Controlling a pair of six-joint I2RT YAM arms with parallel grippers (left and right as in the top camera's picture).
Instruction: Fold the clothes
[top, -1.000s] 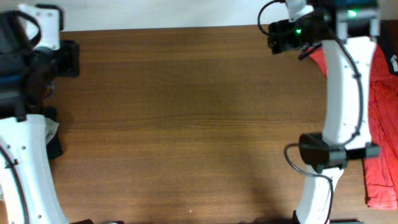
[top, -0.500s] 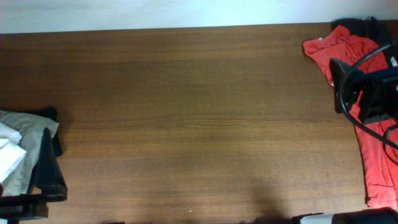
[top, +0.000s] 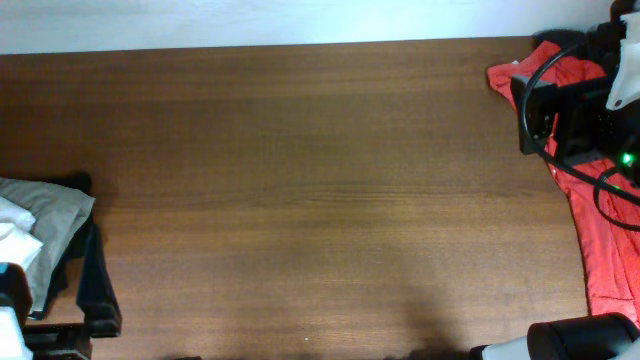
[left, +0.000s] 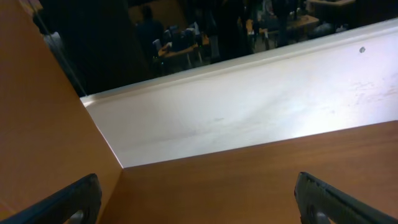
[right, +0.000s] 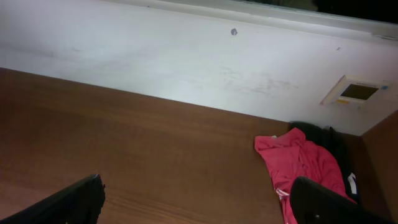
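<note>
Left jaws are standing apart | right jaws are standing apart | red garment (right: 303, 163) is lying on counter (right: 124, 137) ahead of right jaws

Even soft light on the table (top: 300, 180); wrist views dimmer, slightly blurred, white wall (left: 261, 106) glaring

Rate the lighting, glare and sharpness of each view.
Overhead: even light, table sharp, with a faint pale sheen across its middle. Left wrist: dim and orange-tinted, dark background beyond the white wall, fingertips soft-edged. Right wrist: the white wall is the brightest area but not blown out, and the red garment is slightly soft.
</note>
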